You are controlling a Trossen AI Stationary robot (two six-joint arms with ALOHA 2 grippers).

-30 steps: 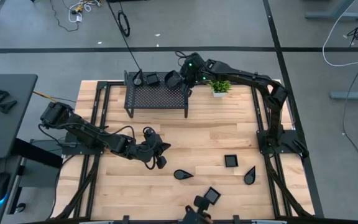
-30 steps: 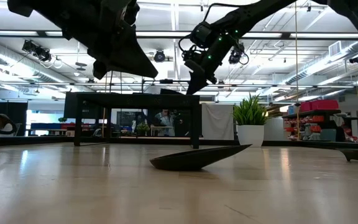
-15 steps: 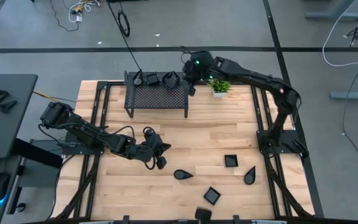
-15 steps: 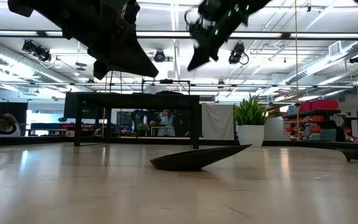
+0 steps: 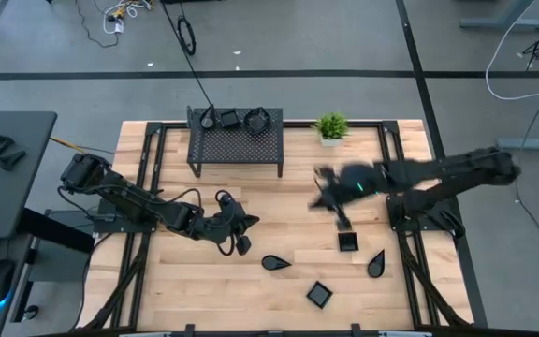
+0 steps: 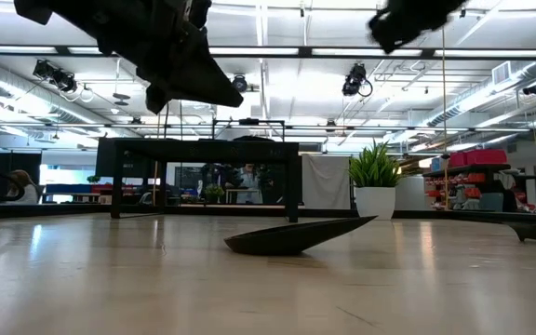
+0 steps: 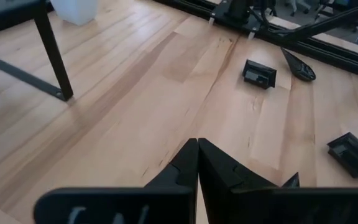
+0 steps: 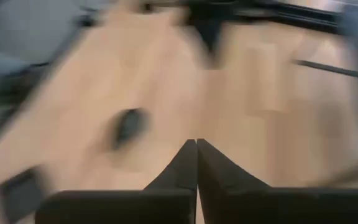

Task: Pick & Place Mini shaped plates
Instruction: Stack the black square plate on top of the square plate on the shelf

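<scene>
Three small black plates sit along the far edge of the black mesh rack. Several more lie flat on the wood: a teardrop, a square, another teardrop and a square near the near edge. My right gripper, blurred by motion, hangs shut and empty in the air just on the far side of the square plate; its wrist view shows the fingertips together. My left gripper is shut and empty, raised left of the teardrop plate.
A small green potted plant stands at the far edge, right of the rack. Black frame rails run along the table's left and right sides. Bare wood lies between the rack and the plates.
My right gripper has left the rack's right end, risen, and swung fast toward the near right, coming over the mid-table close to the square plate. The plate at the rack's right end has stayed there. A dark thing by the near-edge square plate has drawn out of view.
</scene>
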